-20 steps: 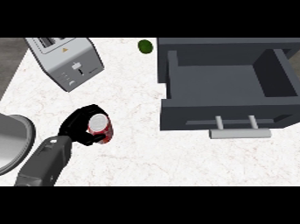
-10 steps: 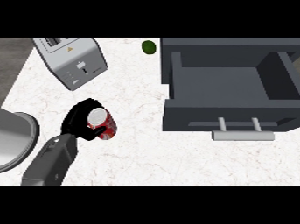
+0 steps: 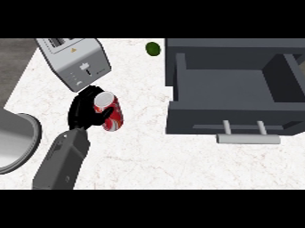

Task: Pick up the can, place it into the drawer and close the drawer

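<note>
Since the earlier frame we see the can (image 3: 109, 111) carried toward the toaster (image 3: 76, 62); left hand (image 3: 86, 110) fingers (image 3: 102, 116) curled around it, open drawer (image 3: 237, 89) well apart.

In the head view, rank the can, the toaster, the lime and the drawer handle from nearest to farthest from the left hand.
1. can: held in the left hand.
2. toaster: just above the hand, upper left.
3. lime: top centre, up and to the right.
4. drawer handle: far right, on the open drawer's front.

Glossy can (image 3: 110, 114), marbled counter (image 3: 148, 156)
</note>
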